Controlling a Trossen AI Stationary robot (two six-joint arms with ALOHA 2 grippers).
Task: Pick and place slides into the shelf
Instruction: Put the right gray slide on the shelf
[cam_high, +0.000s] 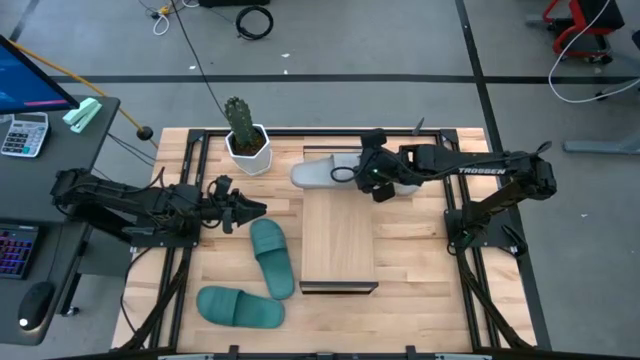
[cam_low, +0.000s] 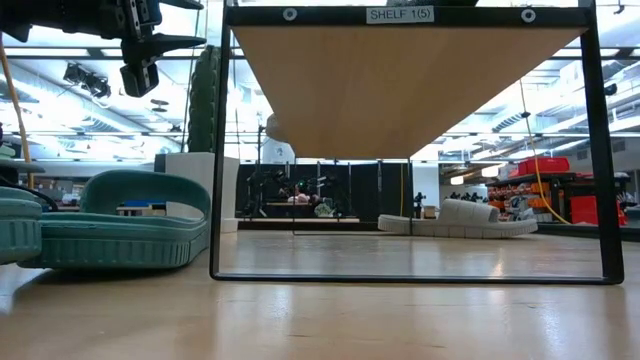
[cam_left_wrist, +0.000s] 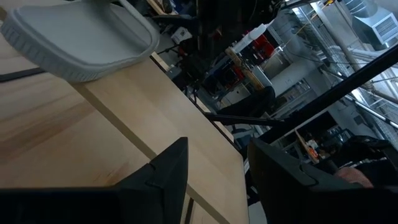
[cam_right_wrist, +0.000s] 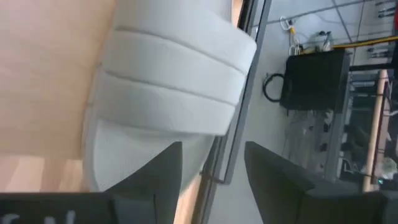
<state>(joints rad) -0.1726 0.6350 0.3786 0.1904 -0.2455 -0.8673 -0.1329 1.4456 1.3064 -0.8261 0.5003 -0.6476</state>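
A light grey slide (cam_high: 318, 172) lies sole down on the table at the far right of the shelf (cam_high: 340, 240); through the shelf frame it appears as the grey slide (cam_low: 460, 218). Another lies on top of the shelf's far end. My right gripper (cam_high: 372, 185) hovers open above its right end, slanting down. In the right wrist view the wide grey strap (cam_right_wrist: 174, 81) lies beyond my open right gripper (cam_right_wrist: 211, 168), which touches nothing. Two teal slides (cam_high: 272, 258) (cam_high: 240, 306) lie flat on the table left of the shelf. My left gripper (cam_high: 250, 210) waits open and level, left of the shelf.
A potted cactus (cam_high: 243, 135) stands at the table's far edge, left of the grey slides. The shelf's dark frame (cam_low: 215, 150) stands on the table's middle. A desk with a calculator (cam_high: 22, 133) is off the table's left side. Cables lie on the floor beyond.
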